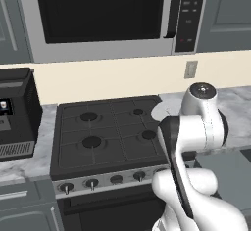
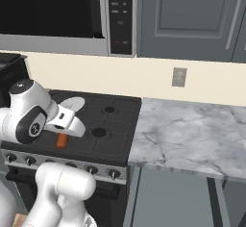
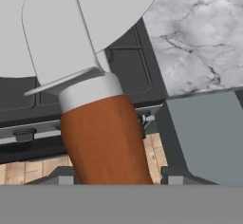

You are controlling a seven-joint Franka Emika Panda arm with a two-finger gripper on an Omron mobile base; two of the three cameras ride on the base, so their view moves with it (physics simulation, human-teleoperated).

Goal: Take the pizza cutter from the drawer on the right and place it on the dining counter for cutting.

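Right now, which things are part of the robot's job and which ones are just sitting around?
Part of the job:
- pizza cutter with reddish-brown handle and round grey blade, held in the gripper
- open grey drawer beside the stove

Just sitting around:
- black stove
- silver microwave
- veined marble worktop
- wall outlet

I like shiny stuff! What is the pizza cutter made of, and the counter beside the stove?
The pizza cutter handle looks like smooth reddish-brown wood, faintly streaked; its pale grey wheel and collar seem matte metal, maybe plastic. The counter looks like polished white-grey marble, from its dark veins.
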